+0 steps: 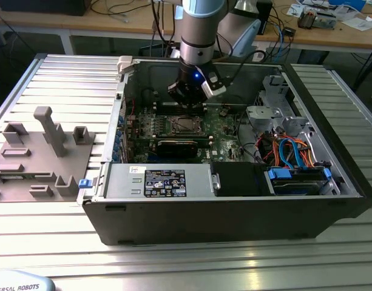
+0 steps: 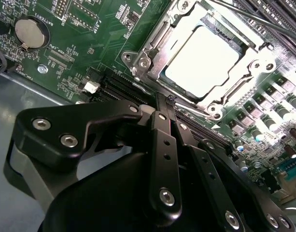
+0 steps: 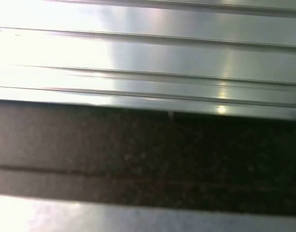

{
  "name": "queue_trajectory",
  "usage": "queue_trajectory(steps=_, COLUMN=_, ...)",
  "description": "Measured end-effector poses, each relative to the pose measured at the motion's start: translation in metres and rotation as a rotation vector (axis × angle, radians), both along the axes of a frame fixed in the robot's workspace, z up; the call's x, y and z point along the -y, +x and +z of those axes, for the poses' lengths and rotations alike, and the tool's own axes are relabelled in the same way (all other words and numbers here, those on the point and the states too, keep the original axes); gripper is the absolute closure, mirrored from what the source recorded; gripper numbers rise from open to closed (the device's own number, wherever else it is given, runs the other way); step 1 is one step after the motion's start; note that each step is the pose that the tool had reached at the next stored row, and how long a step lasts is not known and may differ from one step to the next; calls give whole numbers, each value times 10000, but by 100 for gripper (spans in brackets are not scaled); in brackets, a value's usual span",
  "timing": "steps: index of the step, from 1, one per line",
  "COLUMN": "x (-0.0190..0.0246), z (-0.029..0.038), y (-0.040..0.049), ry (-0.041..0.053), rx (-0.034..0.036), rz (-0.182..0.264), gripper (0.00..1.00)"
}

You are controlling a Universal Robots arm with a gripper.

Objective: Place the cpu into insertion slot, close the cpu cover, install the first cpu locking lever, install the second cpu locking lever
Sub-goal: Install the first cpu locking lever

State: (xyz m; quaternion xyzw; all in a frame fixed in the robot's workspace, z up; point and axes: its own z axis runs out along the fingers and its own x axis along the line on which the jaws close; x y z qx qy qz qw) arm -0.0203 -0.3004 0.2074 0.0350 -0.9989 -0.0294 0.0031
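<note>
In the second wrist view the cpu (image 2: 205, 60) lies flat in the insertion slot, its bright metal top showing through the opening of the cpu cover (image 2: 157, 46). The cover is down around the chip and hides the slot's contacts. My gripper (image 2: 170, 100) is shut, with its black fingertips pressed together at the socket's near edge, beside the cover's rim. A thin metal locking lever (image 2: 254, 19) runs along the far side of the socket. In the exterior view the gripper (image 1: 189, 100) hangs just behind the socket (image 1: 184, 125) on the green motherboard (image 1: 225, 142).
The open computer case (image 1: 234, 212) rings the board with tall walls. A power supply (image 1: 164, 182) and a drive bay with blue cables (image 1: 295, 163) sit in front. A coin battery (image 2: 29, 33) and black memory slots (image 2: 116, 87) flank the socket. Grey fixtures (image 1: 46, 139) stand outside.
</note>
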Motion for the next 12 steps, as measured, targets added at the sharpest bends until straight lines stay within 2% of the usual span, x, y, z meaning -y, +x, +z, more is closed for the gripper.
queue_trajectory(steps=5, x=6, z=-11, y=18, ry=2, rx=-6, rz=1, gripper=89)
queue_trajectory(steps=12, x=40, z=-17, y=31, ry=1, rx=-9, rz=1, gripper=89)
